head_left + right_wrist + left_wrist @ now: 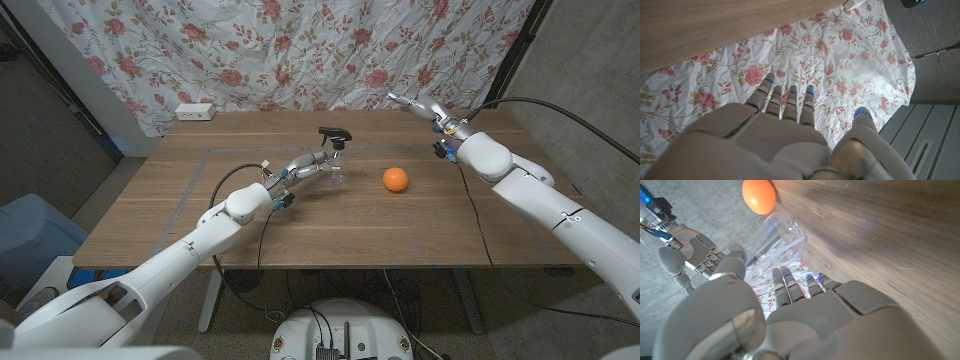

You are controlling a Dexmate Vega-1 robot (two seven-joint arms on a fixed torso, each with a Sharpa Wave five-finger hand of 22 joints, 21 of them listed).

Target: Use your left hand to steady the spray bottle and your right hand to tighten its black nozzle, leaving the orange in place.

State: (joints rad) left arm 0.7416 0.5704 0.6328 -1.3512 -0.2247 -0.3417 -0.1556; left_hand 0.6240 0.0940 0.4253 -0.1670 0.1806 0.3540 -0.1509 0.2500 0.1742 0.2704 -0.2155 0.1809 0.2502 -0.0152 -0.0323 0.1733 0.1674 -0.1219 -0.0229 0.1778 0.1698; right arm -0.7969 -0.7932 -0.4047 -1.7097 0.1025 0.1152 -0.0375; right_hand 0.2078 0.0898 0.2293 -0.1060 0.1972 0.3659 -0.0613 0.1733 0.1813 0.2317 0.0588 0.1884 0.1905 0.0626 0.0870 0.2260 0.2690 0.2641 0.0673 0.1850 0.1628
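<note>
The clear spray bottle [335,165] stands mid-tabletop, orange [396,179] at its 3 o'clock. Left robot hand [315,163] is open around its body. Light, slippery plastic; take the black nozzle [334,134]. Right robot hand [420,107] hangs open, empty.

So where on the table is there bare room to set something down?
The near strip of the table in front of the orange is bare, as is the far-left wood near the power strip. It is crowded mid-table, where the left hand meets the spray bottle.
</note>
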